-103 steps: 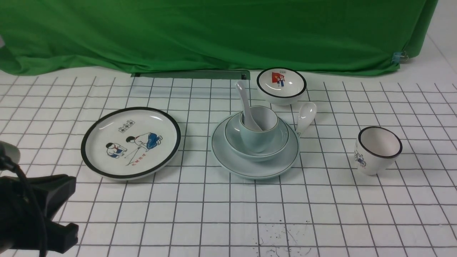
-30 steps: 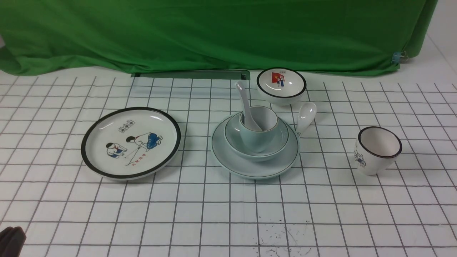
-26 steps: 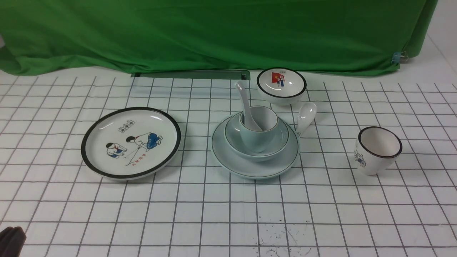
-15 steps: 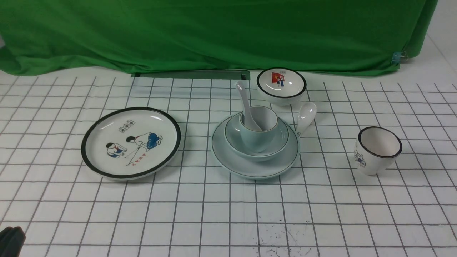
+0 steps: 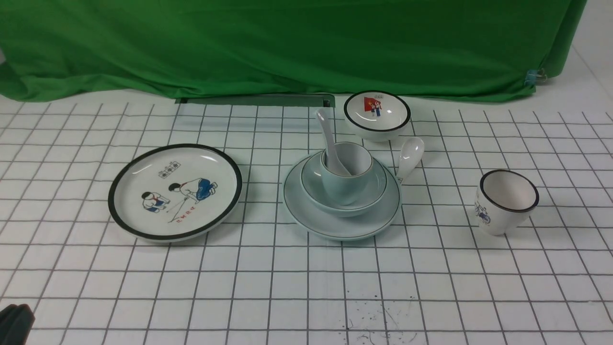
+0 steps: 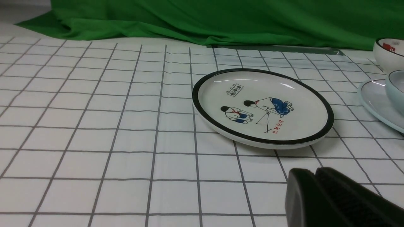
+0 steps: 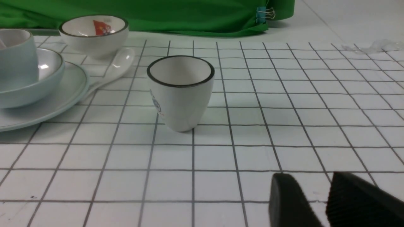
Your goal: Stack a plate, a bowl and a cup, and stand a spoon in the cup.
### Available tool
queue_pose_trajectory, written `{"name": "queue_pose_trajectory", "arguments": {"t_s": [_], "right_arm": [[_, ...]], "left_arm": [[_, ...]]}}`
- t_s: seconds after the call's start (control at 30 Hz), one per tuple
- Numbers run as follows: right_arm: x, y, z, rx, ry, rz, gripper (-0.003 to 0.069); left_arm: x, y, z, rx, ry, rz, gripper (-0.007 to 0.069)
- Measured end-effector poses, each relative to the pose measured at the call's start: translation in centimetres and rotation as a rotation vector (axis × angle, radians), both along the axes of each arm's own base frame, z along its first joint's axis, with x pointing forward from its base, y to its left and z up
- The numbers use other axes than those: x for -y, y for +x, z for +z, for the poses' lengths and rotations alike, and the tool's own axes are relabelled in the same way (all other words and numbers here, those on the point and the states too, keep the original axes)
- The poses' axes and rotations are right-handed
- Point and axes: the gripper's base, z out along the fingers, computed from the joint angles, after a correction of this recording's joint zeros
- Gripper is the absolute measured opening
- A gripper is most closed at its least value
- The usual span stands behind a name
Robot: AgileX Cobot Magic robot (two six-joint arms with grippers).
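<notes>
Sitting on the gridded table (image 5: 287, 287) ahead of both tools, the pale blue-green plate (image 5: 311, 220) carries the matching bowl (image 5: 368, 194), the cup (image 5: 342, 184) stands inside the bowl, and the plain white spoon (image 5: 329, 141) leans in the cup with its handle rising toward the green cloth (image 5: 287, 43) at the back. The left tool (image 6: 315, 176) shows in its wrist view as 2 black fingers pressed together with nothing between them; it is low over the table, near the black-rimmed plate with cartoon figures (image 6: 262, 107), which lies just ahead of it, while the stacked plate's edge (image 6: 374, 102) is farther off to its right side. In the front view only a dark bit of the left arm (image 5: 14, 323) shows at the near left corner. The right tool (image 7: 315, 186) is out of the front view; in its wrist view its 2 black fingers stand apart with a narrow gap and hold nothing. Ahead of it stands the white black-rimmed cup with a blue drawing (image 7: 180, 91), upright and clear of the stack. Beyond that cup, to the right tool's left, lies the second white spoon (image 7: 116, 64), its bowl end between the plate's rim and the small black-rimmed bowl with a red picture (image 7: 94, 34), its handle reaching the plate's edge. That small bowl sits behind the stack, near the cloth.
</notes>
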Motion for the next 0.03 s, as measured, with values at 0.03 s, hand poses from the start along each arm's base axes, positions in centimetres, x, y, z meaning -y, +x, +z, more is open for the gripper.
{"name": "queue_pose_trajectory", "arguments": {"t_s": [0.03], "right_arm": [[0.0,0.0,0.0,0.0,0.0,0.0,0.024]], "left_arm": [[0.0,0.0,0.0,0.0,0.0,0.0,-0.0008]]}}
